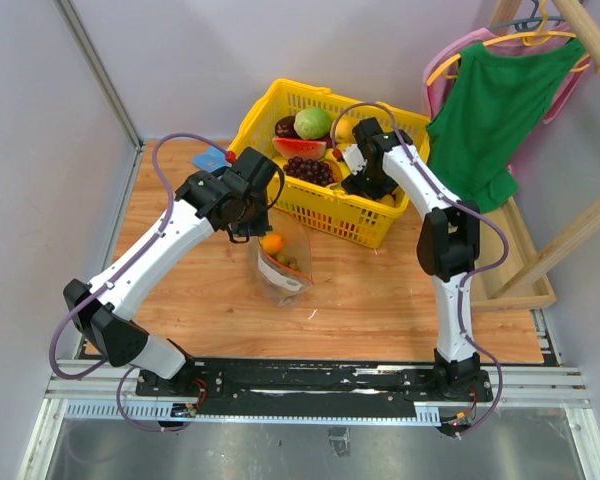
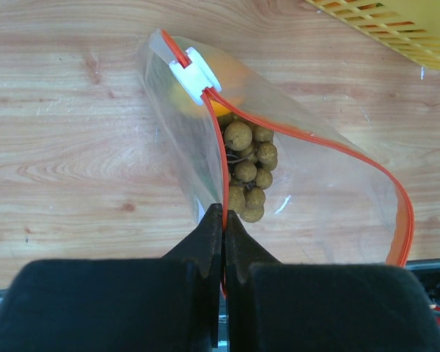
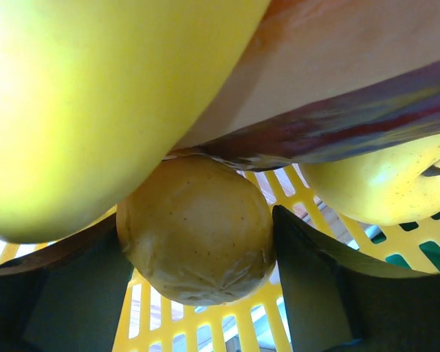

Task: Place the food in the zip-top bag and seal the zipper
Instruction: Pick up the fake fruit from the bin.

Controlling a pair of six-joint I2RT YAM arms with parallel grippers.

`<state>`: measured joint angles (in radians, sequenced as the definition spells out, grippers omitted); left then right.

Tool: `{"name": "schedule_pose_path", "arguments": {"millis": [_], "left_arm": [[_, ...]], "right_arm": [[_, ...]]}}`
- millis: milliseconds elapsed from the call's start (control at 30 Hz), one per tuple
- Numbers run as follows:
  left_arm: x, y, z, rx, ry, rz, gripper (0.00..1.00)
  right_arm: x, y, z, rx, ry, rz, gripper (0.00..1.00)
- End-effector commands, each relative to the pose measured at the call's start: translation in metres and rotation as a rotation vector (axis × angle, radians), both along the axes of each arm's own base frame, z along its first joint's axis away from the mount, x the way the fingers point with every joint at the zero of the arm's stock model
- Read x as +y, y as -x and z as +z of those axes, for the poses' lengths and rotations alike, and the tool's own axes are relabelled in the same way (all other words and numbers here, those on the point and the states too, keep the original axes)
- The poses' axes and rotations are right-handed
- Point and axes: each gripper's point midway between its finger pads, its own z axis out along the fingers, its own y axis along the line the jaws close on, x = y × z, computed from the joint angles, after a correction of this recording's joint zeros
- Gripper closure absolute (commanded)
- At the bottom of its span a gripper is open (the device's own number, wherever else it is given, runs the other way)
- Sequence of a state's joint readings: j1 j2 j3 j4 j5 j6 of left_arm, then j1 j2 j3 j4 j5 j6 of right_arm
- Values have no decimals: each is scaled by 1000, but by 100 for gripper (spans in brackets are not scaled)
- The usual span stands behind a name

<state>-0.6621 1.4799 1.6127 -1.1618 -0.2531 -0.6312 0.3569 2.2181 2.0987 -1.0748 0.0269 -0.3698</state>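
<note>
Slippage is the chief risk: the zip-top bag (image 2: 315, 191), set on the table (image 1: 380, 290) near the yellow basket (image 1: 350, 220), seems to be held up only by its zipper (image 2: 337, 147) edge, pinched tight in the left gripper (image 2: 222, 216). A tug could pull the film free, collapse the mouth and spill the tan ball cluster (image 2: 249, 172) inside. The left arm is stretched forward, wrist bent down over the bag. The right gripper (image 3: 198, 220) is lowered into the basket, fingers (image 3: 66, 293) flanking a tan round fruit (image 3: 198, 246); whether it is squeezed cannot be told.

From high behind, you look down on everything; very close, your left wrist shows the bag (image 2: 323, 176), your right the basket (image 3: 198, 317).
</note>
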Motion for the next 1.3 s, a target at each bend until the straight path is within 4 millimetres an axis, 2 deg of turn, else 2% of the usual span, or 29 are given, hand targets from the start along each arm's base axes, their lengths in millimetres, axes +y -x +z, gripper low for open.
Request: {"name": "schedule_pose_path", "arguments": {"millis": [0, 233, 400, 567, 733, 867, 1067, 1267], "left_arm": [[1, -5, 0, -6, -3, 0, 100], [2, -4, 0, -11, 3, 6, 100], [2, -3, -1, -13, 10, 10, 100], [2, -2, -2, -16, 18, 15, 100], [0, 0, -1, -23, 51, 18, 100], [-2, 1, 1, -30, 70, 18, 100], [-3, 2, 9, -47, 97, 19, 100], [-2, 4, 11, -50, 106, 22, 100]], "right_arm": [[1, 5, 18, -9, -29, -7, 34], [5, 5, 58, -97, -89, -48, 54], [18, 9, 89, -147, -189, -86, 62], [22, 12, 119, -218, -250, -154, 72], [26, 21, 163, -313, -331, -179, 72], [37, 33, 194, -376, -429, -184, 73], [67, 63, 235, -424, -603, -123, 74], [106, 101, 255, -413, -761, 13, 73]]}}
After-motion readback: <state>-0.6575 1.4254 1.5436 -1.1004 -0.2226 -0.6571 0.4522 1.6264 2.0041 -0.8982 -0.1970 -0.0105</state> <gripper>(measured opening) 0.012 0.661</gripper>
